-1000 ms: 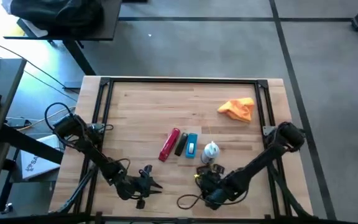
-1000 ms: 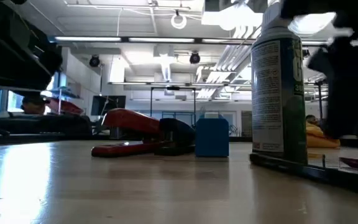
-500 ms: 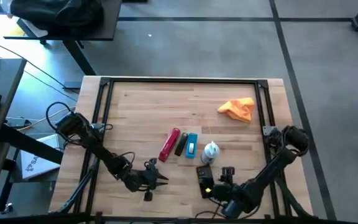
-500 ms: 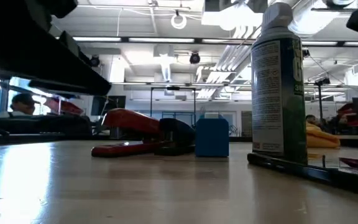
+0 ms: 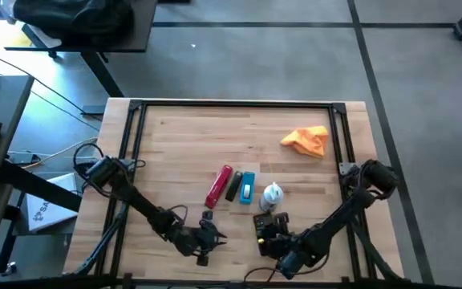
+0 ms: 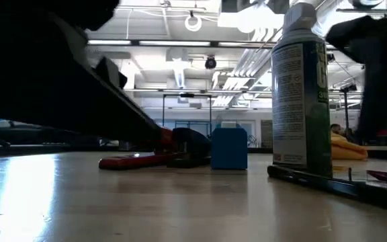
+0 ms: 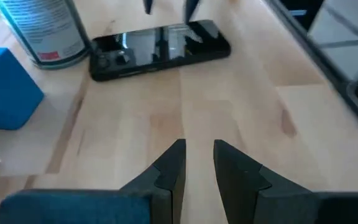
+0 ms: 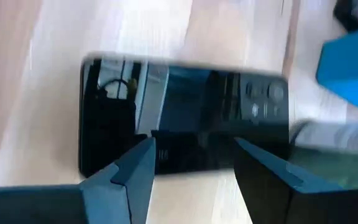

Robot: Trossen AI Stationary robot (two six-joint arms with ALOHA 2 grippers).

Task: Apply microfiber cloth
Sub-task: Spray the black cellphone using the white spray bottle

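Hovering open over black phone (image 8: 185, 118): right tool (image 8: 191, 165); left tool (image 7: 196, 165) slightly parted; cloth (image 5: 307, 140) far off.

Left gripper (image 5: 215, 238) low near front edge, fingers slightly parted; right gripper (image 5: 265, 229) apparently wider.

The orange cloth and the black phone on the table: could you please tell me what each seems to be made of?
The crumpled orange cloth looks like soft matte fabric: it lies in folds, with a yellower edge. The flat black phone looks like glossy glass or polished plastic: its face mirrors the ceiling; which one is unclear.
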